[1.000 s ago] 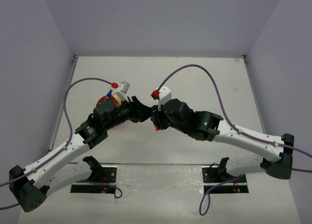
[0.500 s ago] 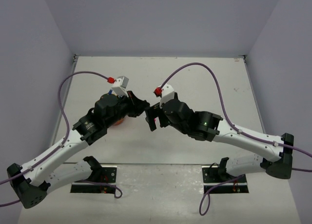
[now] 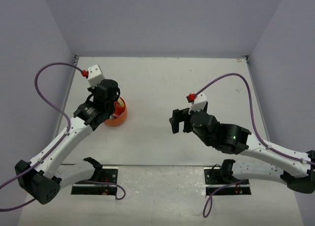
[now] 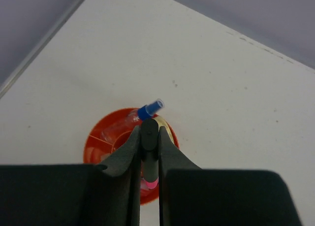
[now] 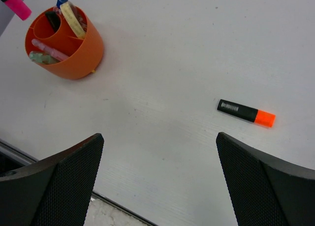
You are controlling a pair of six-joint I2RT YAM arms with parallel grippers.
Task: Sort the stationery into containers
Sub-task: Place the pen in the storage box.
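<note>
While right fingers [image 5: 54, 181] gape empty, left fingers [image 4: 129, 154] pinch a pink highlighter [image 4: 149, 136].

Tub [image 5: 69, 53] is seen as smooth orange plastic, slight sheen. Table [image 5: 172, 48] matt white. Pink highlighter [image 4: 149, 142] body black plastic. Right fingers [image 5: 59, 186] covered in black meshed texture.

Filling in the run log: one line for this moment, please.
left claw: shut on pink highlighter, over tub | right claw: open, empty | orange highlighter: lying outside tub
</note>
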